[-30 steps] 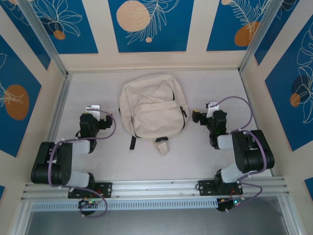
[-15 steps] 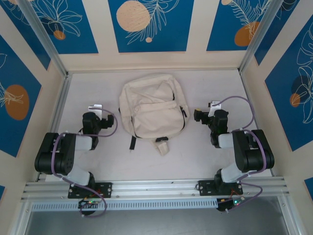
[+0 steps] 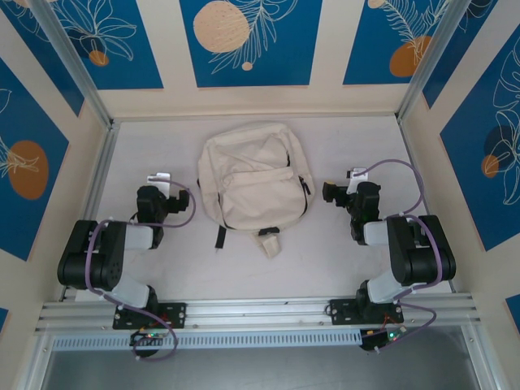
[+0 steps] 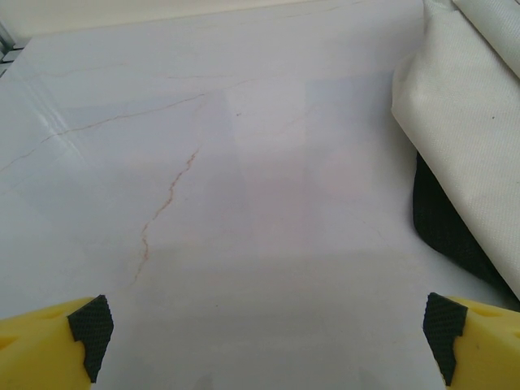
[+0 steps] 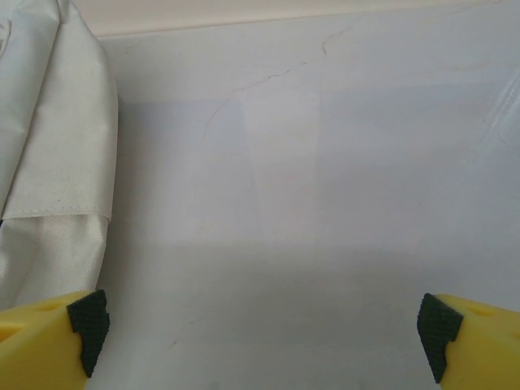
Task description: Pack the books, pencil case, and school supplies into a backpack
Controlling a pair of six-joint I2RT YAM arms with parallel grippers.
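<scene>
A: Pale, marble-look table (image 3: 349,146) with thin brownish veins, boxed in by cream walls carrying blue panels (image 3: 248,41) of white leaf drawings and orange discs. What lies on it?

B: The backpack (image 3: 248,183), flat at the middle of the table, front pocket up. It is cream-white with black zip lines, and a black strap end (image 3: 219,236) and a cream tab (image 3: 270,242) trail off its near edge.

A: And the 2 arms?

B: The left arm (image 3: 89,264) is folded on the left of the bag and the right arm (image 3: 414,252) on the right. Both are bolted to the metal rail (image 3: 260,309) at the near edge. Neither touches the bag.

A: How does the left gripper (image 4: 268,333) stand?

B: Spread wide. Its yellow fingers (image 4: 41,345) with black pads sit at the 2 lower corners of the left wrist view, with bare table between them. The bag's cream edge is off to the right there, with a black patch under it.

A: And the right gripper (image 5: 264,333)?

B: Also wide apart and holding nothing, yellow fingers (image 5: 479,341) at both lower corners. In the right wrist view the bag's cream fabric lies at the left edge, just beside the left finger. I cannot tell whether they touch.
</scene>
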